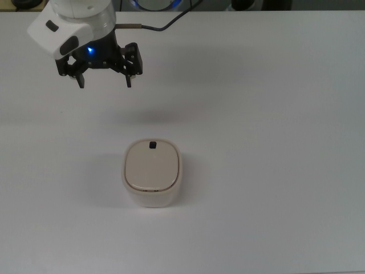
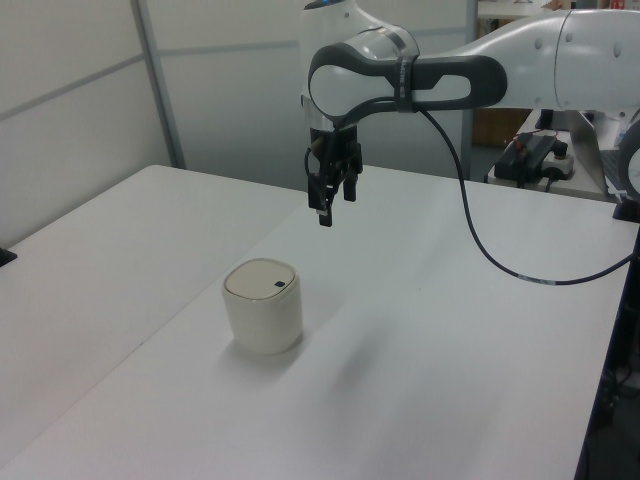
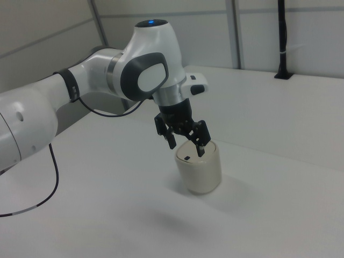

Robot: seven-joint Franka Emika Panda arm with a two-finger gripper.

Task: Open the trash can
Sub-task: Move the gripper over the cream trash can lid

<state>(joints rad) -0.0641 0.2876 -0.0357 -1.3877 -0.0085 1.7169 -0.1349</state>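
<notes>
**Lid shut, approach not yet made**

The fingers (image 1: 129, 80) are spread apart with nothing between them, two dark prongs pointing down at the table (image 1: 274, 114). The gripper (image 1: 104, 81) they belong to hangs in the air, clear of everything, carried by the white arm (image 2: 520, 60) that reaches in from the left view's right.

The landmark is the trash can (image 1: 151, 174), a small cream bin standing upright on the table. In the top view the gripper sits up and to the top view's left of the trash can, apart from it; the left view shows it raised above the trash can and behind it. In the right view the fingers overlap the trash can's outline, but that looks like a matter of line of sight, not contact.

The beige lid (image 1: 152, 166) lies flat and closed on the trash can, and its small black button (image 1: 152, 145) sits at the lid edge nearest the gripper. Judging from this, none of the opening is done. What seems left is to bring the fingers over the button, press it down, and see the lid lift.
</notes>
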